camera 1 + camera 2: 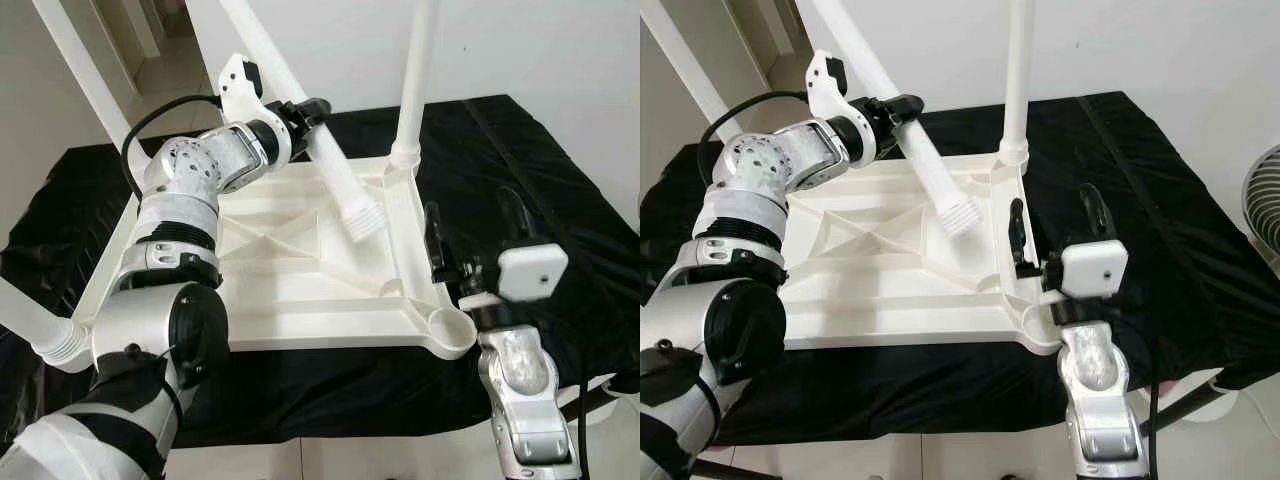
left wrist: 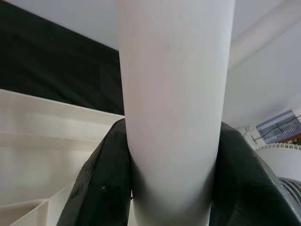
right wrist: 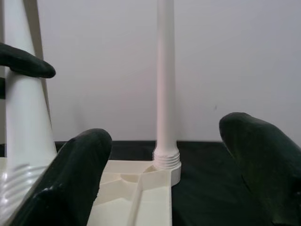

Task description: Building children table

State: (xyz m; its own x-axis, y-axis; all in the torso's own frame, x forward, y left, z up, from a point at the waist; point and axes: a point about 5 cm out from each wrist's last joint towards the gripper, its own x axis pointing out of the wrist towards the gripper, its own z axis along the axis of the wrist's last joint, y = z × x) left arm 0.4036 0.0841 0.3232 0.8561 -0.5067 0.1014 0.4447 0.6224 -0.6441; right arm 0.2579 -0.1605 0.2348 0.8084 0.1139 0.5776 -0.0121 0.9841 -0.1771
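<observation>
Your right end effector [image 1: 470,235] hovers spread wide beside the tabletop [image 1: 300,300]; left end effector [image 1: 305,113] clamps a tilted leg [image 1: 335,170], whose threads could cross entering the socket.

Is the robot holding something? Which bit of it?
Yes. The left gripper is shut on a loose white leg, around its smooth shaft above the threaded end. The right gripper is open and holds nothing.
</observation>
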